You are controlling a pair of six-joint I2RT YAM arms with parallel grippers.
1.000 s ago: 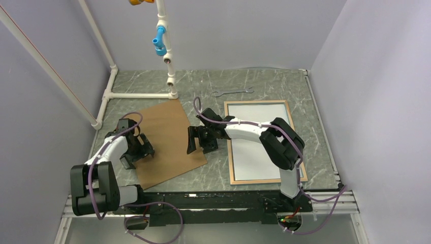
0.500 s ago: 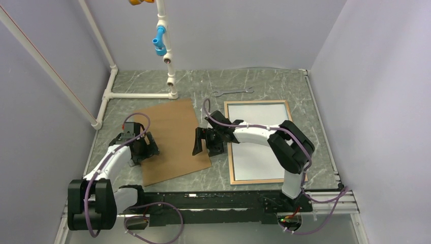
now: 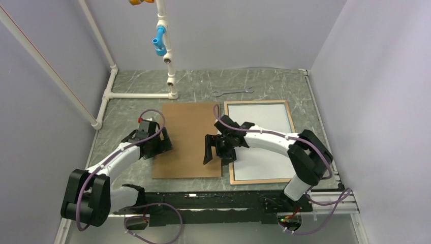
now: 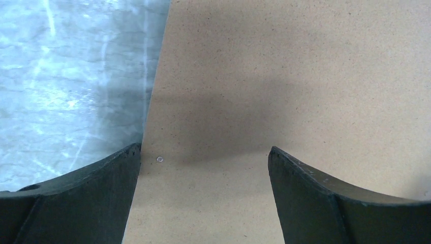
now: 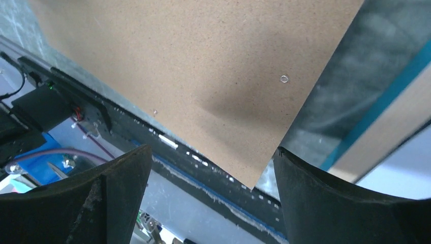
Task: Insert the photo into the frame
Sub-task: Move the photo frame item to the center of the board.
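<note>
Brown board [image 3: 188, 140] lies flat mid-table, its edges square to the table [image 3: 284, 84]. My left gripper [image 3: 160, 145] sits at the board's left edge with its fingers [image 4: 91, 193] spread wide and nothing between them. My right gripper [image 3: 210, 151] is low at the board's near right corner, released and holding nothing, just beside the frame [image 3: 256, 102]. I cannot tell whether either one touches the board. The frame rests on the right side of the table, tan back up, with a strip of blue visible in the right wrist view. A plain white sheet [image 3: 264, 122] fills the frame's opening. No print shows on it, so I cannot tell that it is the photo. A wrench [image 3: 233, 92] lies beyond the frame.
</note>
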